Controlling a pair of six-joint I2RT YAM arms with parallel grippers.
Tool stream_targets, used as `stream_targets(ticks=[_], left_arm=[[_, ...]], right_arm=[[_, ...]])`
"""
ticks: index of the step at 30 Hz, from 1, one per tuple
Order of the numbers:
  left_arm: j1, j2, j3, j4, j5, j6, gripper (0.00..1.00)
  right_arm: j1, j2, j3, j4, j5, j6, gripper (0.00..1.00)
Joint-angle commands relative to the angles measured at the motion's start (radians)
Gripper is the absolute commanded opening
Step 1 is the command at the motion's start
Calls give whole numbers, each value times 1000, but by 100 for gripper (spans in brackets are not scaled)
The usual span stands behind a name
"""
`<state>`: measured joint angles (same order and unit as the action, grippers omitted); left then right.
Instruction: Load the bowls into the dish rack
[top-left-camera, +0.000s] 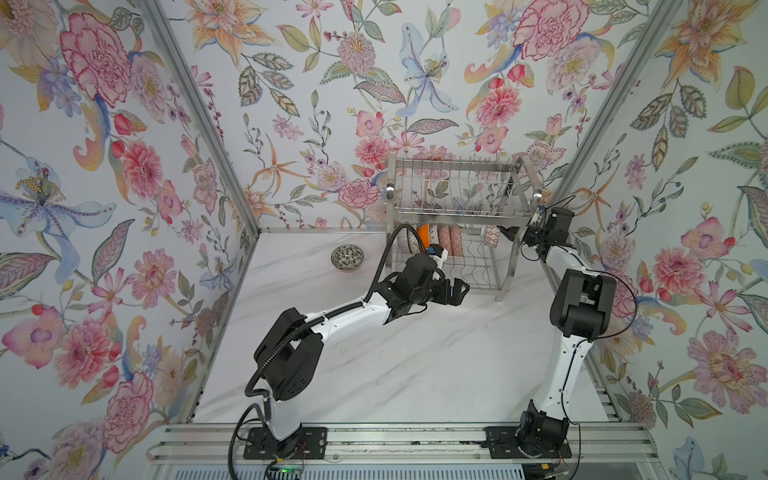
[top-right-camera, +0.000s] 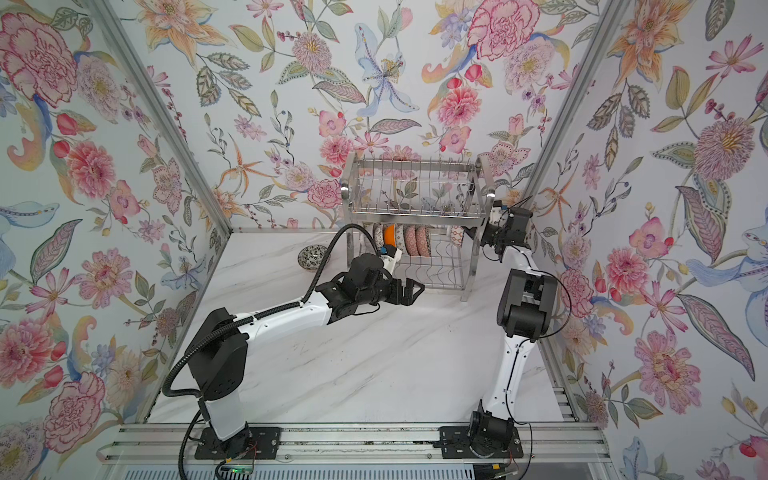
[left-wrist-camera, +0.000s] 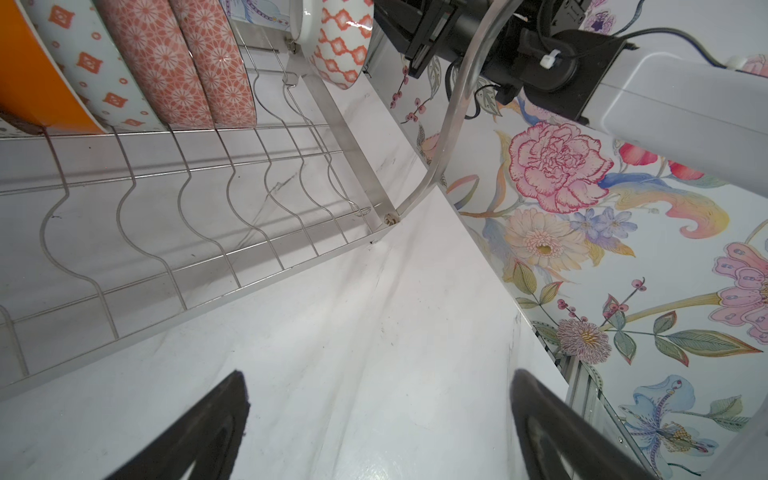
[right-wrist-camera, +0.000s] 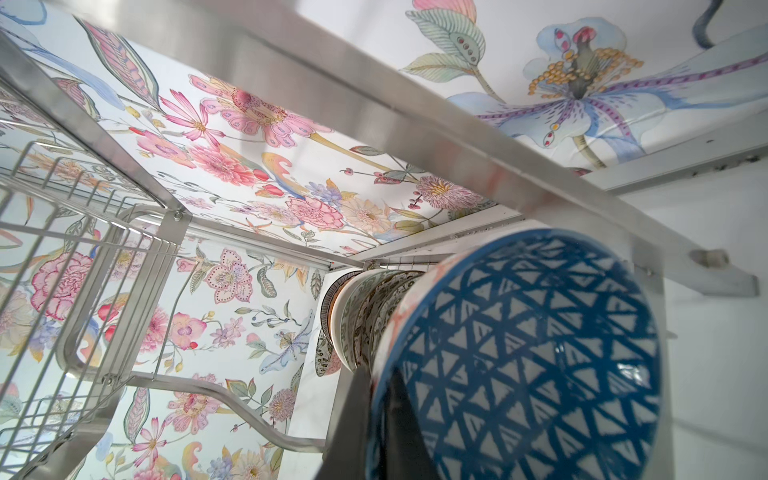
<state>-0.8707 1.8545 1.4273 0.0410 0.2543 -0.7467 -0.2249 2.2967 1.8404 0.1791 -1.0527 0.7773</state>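
Observation:
The dish rack (top-left-camera: 457, 195) (top-right-camera: 415, 187) stands at the back right, and several bowls (top-left-camera: 432, 239) (top-right-camera: 409, 239) (left-wrist-camera: 158, 66) stand on edge in its lower tier. My right gripper (top-left-camera: 505, 233) (top-right-camera: 471, 235) (right-wrist-camera: 374, 399) is shut on the rim of a bowl (top-left-camera: 492, 237) (top-right-camera: 457, 236) (right-wrist-camera: 519, 365) (left-wrist-camera: 340, 45), blue-triangled inside and orange-patterned outside, at the tier's right end. A black-and-white bowl (top-left-camera: 347, 257) (top-right-camera: 312, 257) sits on the table left of the rack. My left gripper (top-left-camera: 459, 289) (top-right-camera: 411, 291) (left-wrist-camera: 376, 378) hangs open and holds nothing, in front of the rack.
Wavy wire slots (left-wrist-camera: 249, 199) separate the row of bowls from the held one. A curved steel leg (left-wrist-camera: 453, 112) and a flat crossbar (right-wrist-camera: 374, 108) of the rack are close to my right gripper. Floral walls enclose the white marble table (top-left-camera: 395, 365) on three sides.

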Motion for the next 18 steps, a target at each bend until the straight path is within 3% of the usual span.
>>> stream_targets(ticks=[1, 12, 18], left_arm=[[-4, 18, 37, -15, -15, 24, 99], [-4, 78, 112, -6, -38, 29, 99], [-3, 93, 145, -12, -114, 65, 99]], right_arm=[[6, 25, 34, 112, -64, 51, 0], [25, 52, 19, 198, -104, 102, 0], [30, 42, 12, 209, -115, 107, 0]])
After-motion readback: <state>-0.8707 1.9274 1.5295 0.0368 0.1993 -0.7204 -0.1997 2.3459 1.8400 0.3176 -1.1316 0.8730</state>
